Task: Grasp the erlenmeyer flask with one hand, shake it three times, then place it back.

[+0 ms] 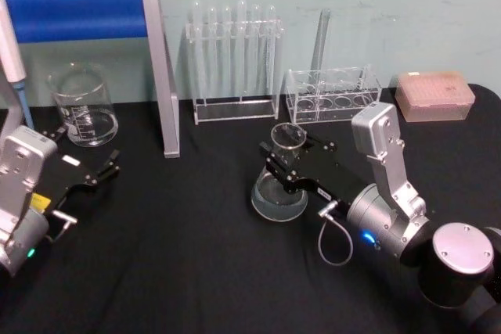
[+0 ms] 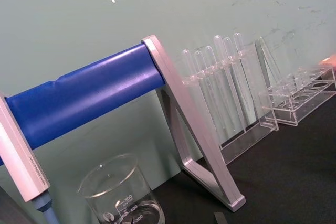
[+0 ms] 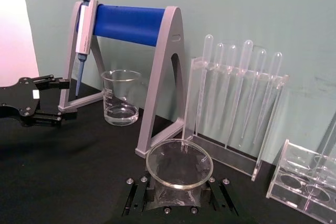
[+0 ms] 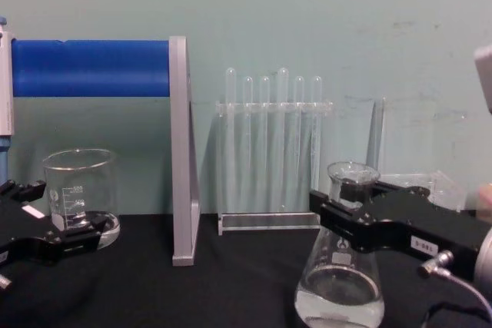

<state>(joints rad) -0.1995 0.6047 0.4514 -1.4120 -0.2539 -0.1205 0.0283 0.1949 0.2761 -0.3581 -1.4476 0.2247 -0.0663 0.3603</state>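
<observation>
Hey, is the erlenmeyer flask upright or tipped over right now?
Upright: the erlenmeyer flask has its neck straight up and liquid level; the right gripper straddles the neck.

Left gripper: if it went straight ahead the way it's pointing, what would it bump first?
Probably the glass beaker: the open left gripper points towards it, though depth is hard to judge.

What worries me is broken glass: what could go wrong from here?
The right claw sits around the neck of the erlenmeyer flask; smooth glass might slip when shaken. The flask holds liquid and is uncapped, so it may splash. The test tube rack stands close behind; a wide swing could strike it.
</observation>
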